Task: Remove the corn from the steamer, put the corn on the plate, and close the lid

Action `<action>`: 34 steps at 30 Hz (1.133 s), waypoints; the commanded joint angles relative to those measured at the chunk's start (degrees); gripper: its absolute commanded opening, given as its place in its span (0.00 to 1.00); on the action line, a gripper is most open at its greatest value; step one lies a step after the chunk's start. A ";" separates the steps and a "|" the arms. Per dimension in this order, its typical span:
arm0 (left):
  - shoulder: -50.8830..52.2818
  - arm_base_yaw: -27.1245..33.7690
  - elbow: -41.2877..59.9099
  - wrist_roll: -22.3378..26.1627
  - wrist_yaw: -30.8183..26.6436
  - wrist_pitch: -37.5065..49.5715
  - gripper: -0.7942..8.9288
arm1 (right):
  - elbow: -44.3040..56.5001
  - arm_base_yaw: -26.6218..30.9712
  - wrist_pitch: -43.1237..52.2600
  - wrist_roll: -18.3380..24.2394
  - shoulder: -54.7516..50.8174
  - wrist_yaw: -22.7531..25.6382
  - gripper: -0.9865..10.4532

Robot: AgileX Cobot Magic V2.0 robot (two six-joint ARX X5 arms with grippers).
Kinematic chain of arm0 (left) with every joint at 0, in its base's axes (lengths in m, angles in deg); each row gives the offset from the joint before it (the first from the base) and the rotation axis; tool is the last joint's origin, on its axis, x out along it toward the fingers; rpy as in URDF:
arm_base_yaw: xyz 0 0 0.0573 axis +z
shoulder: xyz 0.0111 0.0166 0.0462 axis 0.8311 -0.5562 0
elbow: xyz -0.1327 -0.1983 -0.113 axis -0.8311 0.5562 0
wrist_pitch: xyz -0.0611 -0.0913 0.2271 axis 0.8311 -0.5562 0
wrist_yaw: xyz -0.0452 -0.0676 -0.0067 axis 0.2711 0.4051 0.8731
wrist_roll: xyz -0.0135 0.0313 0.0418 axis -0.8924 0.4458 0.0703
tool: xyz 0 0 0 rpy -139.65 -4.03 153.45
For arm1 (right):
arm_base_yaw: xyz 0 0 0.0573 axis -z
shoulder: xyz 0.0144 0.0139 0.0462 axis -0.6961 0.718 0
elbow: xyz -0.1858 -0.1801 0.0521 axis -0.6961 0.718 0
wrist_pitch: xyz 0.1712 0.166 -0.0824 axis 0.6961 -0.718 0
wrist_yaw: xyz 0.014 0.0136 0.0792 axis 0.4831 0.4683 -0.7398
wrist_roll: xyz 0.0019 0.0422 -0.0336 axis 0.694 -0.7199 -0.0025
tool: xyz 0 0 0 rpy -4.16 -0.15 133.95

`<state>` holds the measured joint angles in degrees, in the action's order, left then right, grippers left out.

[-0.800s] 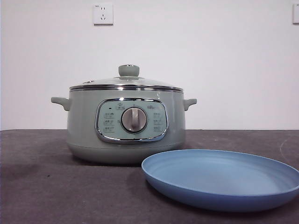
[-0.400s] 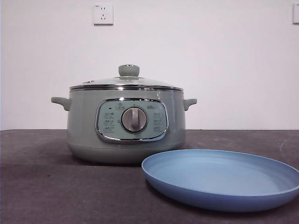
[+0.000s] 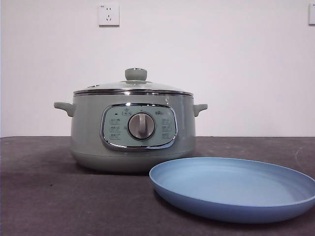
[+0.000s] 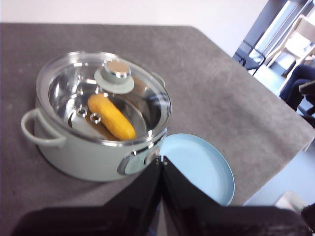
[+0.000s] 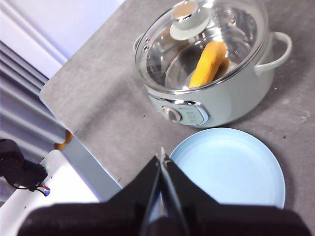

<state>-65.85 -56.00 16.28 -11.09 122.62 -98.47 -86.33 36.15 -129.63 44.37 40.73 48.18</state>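
Observation:
The sage-green steamer (image 3: 133, 135) stands on the dark table with its glass lid (image 3: 133, 87) seated on top. Through the glass, both wrist views show the yellow corn (image 4: 111, 116) (image 5: 209, 63) lying inside the steamer (image 4: 88, 152) (image 5: 221, 105). The light-blue plate (image 3: 231, 189) (image 4: 202, 167) (image 5: 229, 167) lies bare beside the pot's front. My left gripper (image 4: 162, 160) hovers high, shut and holding nothing, well short of the pot. My right gripper (image 5: 161, 153) is also shut and bare, high above the plate's rim. Neither arm appears in the front view.
The dark grey table (image 3: 49, 196) ends in a rounded edge (image 4: 275, 162) near the plate. A white wall with a socket (image 3: 109, 14) stands behind. Chairs and floor (image 4: 290, 49) lie beyond the table.

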 commanded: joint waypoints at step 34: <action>-8.96 -3.28 -0.07 0.61 -0.42 13.97 0.64 | -0.11 -0.44 0.48 0.68 0.02 -0.04 0.59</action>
<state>-74.81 -58.91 16.28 -10.33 122.27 -85.55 -86.35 35.82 -129.47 44.96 40.73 48.20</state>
